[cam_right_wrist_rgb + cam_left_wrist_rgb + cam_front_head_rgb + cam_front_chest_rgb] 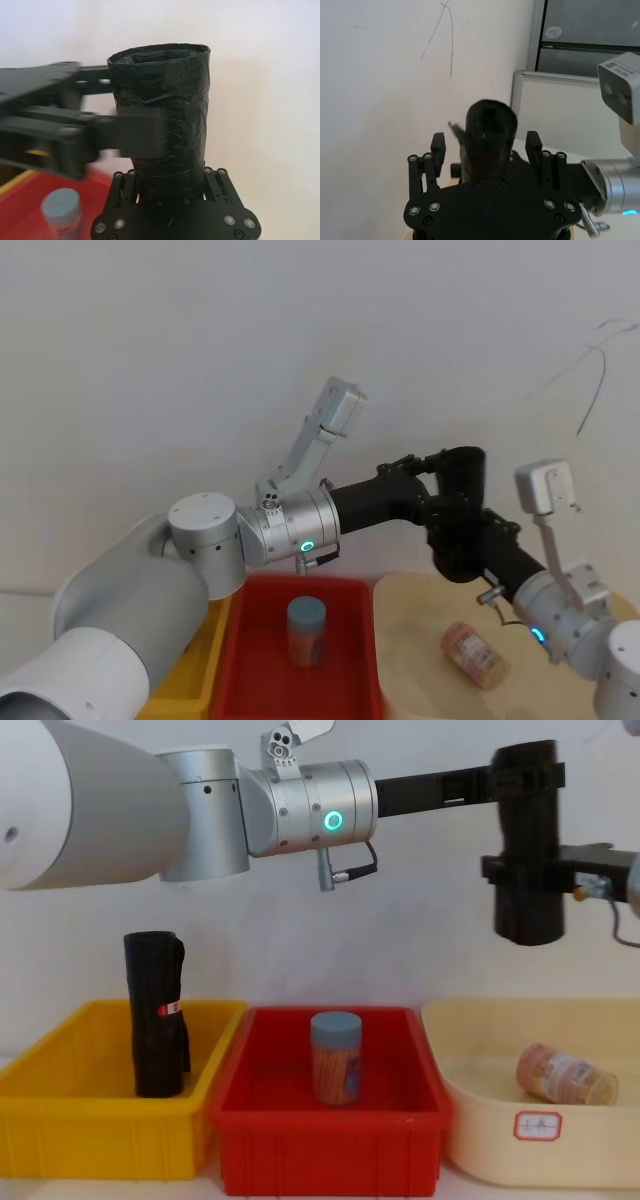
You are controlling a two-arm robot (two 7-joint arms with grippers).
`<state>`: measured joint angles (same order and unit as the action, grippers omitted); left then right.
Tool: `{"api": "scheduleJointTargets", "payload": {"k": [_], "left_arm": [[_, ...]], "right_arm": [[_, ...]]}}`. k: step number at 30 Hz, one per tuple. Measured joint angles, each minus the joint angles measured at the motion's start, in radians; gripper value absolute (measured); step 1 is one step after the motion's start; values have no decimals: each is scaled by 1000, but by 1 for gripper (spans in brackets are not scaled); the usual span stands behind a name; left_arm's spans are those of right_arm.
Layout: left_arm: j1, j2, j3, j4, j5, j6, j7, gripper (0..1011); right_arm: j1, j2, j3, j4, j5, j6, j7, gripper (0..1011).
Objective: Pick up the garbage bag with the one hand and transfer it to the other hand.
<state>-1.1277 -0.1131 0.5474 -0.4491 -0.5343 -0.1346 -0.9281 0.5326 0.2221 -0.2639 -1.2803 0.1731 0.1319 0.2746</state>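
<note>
The garbage bag (528, 915), a tall matte-black roll, hangs upright in the air above the cream tub. My right gripper (530, 870), on the blue-lit arm, is shut on its lower half; in the right wrist view the roll (165, 85) rises from between that gripper's (170, 176) fingers. My left gripper (524, 778), on the green-lit arm, reaches in from the left at the roll's upper part. In the left wrist view its fingers (437, 145) stand open on either side of the roll (487, 120) with a gap on each side.
Below stand three bins. The yellow bin (100, 1135) holds a black roll with a red-and-white label (155, 1010). The red bin (330, 1150) holds an upright blue-lidded jar (335, 1058). In the cream tub (480, 1140) a jar (565, 1075) lies on its side.
</note>
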Motion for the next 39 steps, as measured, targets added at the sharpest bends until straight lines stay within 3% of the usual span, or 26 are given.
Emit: {"api": "scheduleJointTargets", "payload": {"k": [11, 20, 33, 39], "left_arm": [[0, 0, 0, 0, 0, 0, 1, 1002], [0, 0, 0, 0, 0, 0, 1, 1002], [0, 0, 0, 0, 0, 0, 1, 1001], [0, 0, 0, 0, 0, 0, 1, 1002]], "right_arm": [[-29, 29, 76, -8, 2, -2, -56, 546], [-75, 53, 128, -37, 29, -2, -51, 546], [-128, 75, 127, -91, 65, -4, 17, 548], [-144, 80, 122, -111, 75, -6, 36, 701]]}}
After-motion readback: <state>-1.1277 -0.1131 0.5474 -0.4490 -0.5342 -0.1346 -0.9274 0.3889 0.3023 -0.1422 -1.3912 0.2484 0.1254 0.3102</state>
